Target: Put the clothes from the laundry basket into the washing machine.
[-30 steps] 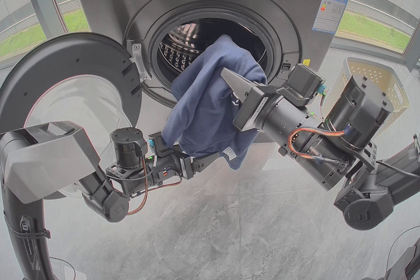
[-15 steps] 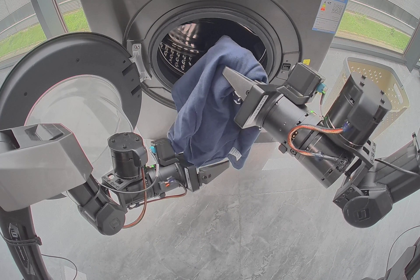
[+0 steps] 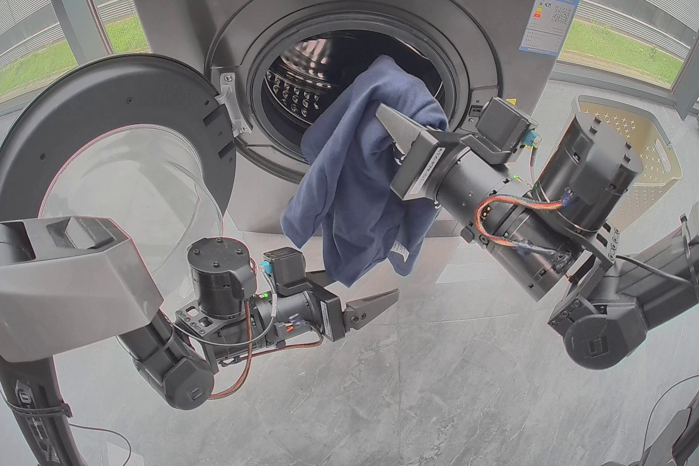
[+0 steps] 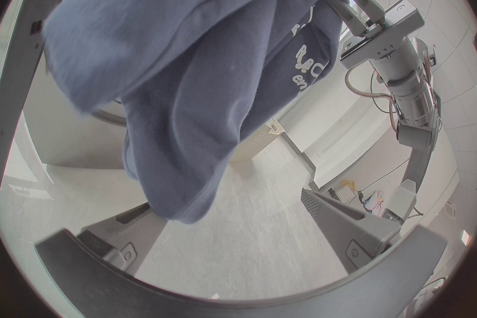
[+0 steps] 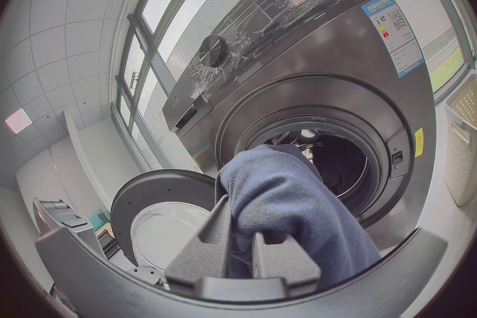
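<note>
A dark blue garment (image 3: pixel 357 176) hangs in front of the washing machine's round opening (image 3: pixel 306 74), its top level with the drum mouth. My right gripper (image 3: pixel 393 125) is shut on the garment's upper right side; the right wrist view has the cloth (image 5: pixel 288 204) bunched over the fingers (image 5: pixel 283 254). My left gripper (image 3: pixel 378 303) is open below the garment's lower hem, apart from it. In the left wrist view the garment (image 4: pixel 198 60) dangles above the spread fingers (image 4: pixel 343 219), with the right gripper (image 4: pixel 348 11) gripping it beyond.
The washing machine's door (image 3: pixel 109 125) stands swung open on the left, beside my left arm. A cream laundry basket (image 3: pixel 641 140) sits on the floor to the machine's right, behind my right arm. Grey marble floor (image 3: pixel 408 387) lies free in front.
My left gripper has come out from under the garment's lower hem, moving slightly up and to the right. The garment now hangs freely from the right gripper, which has barely moved.
</note>
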Controlling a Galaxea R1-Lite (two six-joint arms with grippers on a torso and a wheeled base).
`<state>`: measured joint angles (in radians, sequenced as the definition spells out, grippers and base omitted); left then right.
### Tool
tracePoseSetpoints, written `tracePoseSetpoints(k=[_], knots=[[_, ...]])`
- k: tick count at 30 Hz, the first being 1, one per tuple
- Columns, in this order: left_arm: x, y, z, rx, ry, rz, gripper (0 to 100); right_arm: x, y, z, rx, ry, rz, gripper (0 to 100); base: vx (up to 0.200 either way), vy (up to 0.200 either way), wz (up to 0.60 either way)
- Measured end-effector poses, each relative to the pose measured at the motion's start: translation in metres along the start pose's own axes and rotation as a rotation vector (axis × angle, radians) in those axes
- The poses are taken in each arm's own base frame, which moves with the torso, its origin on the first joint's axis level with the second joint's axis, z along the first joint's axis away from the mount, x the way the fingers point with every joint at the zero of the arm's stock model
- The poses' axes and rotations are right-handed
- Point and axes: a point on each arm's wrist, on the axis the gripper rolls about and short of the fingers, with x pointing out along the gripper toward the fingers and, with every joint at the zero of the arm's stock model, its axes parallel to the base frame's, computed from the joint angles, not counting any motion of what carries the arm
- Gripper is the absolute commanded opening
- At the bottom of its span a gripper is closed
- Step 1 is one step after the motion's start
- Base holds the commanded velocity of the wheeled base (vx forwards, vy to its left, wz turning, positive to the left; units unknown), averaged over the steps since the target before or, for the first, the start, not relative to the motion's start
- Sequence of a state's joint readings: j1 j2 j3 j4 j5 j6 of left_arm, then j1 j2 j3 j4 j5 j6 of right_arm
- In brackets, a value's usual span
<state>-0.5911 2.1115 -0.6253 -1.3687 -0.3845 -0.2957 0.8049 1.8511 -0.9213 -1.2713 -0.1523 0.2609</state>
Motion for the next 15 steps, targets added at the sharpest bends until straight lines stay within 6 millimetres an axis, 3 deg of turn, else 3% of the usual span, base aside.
tracePoseSetpoints(k=[15], knots=[[0.03, 0.015, 0.005, 0.029, -0.095, 0.044, 100, -0.002, 0.006, -0.005, 0.004, 0.014, 0.017, 0, 0.0, 0.0, 0.0]])
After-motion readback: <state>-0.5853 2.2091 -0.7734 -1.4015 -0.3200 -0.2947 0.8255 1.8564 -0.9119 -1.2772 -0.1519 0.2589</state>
